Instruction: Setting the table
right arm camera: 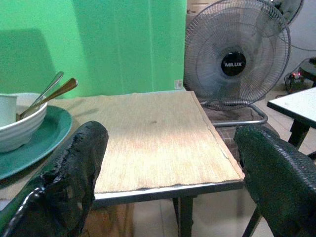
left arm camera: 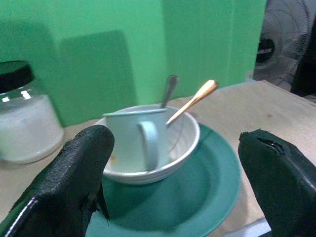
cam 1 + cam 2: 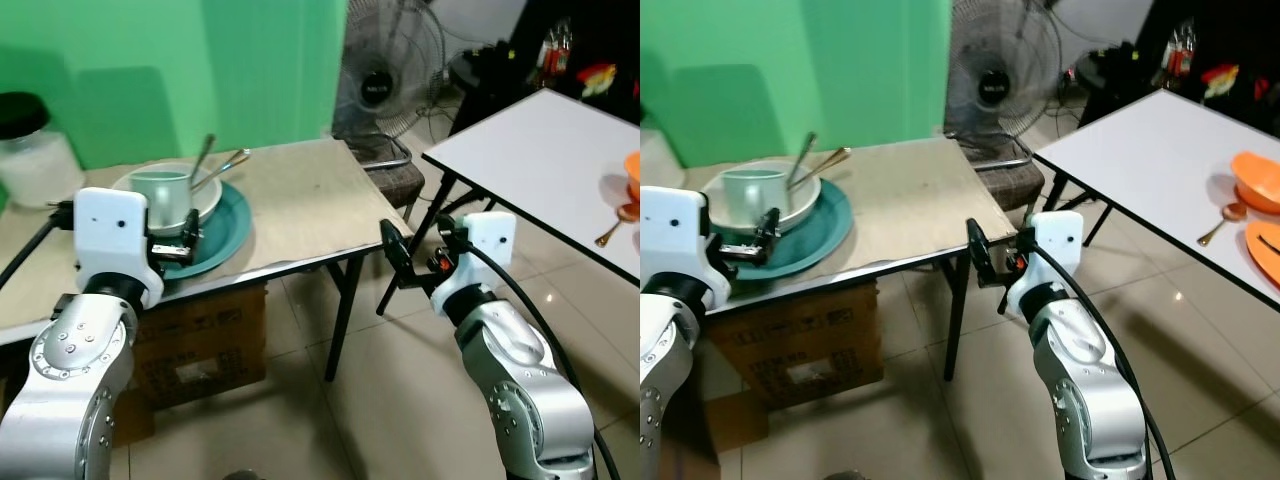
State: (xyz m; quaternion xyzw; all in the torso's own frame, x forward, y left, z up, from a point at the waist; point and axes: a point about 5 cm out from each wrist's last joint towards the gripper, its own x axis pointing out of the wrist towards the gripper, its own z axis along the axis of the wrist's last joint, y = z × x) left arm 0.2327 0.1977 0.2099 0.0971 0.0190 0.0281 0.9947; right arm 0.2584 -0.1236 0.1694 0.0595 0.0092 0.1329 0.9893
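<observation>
Step in hand: I judge I am reaching for the stacked dishes, with nothing lifted yet.
Dishes: a teal plate (image 3: 222, 232) sits near the front edge of the wooden table (image 3: 300, 200); on it a white bowl (image 2: 183, 148) holds a pale cup (image 2: 133, 136) and two spoons (image 2: 190, 101) leaning out toward the green wall.
My left gripper (image 3: 178, 240): wide open and holding nothing; it reaches toward the near rim of the plate, its fingers (image 2: 74, 173) spread either side of the stack as my wrist sees it. Whether it touches the rim I cannot tell.
My right gripper (image 3: 392, 255): also spread open and empty, off the table's corner, pointing at the bare tabletop.
Where the dishes should go: likely the white table (image 3: 540, 160) on my right, where an orange bowl (image 3: 1258, 180) and a gold spoon (image 3: 1220, 222) already lie.
Next move: ease my left fingers onto the plate rim and close firmly. The cup and spoons ride loose, so I should lift level and slowly.
Nearby: a jar (image 3: 30, 150) with a black lid stands just beside the plate; a fan (image 3: 385, 70) stands behind the table.
</observation>
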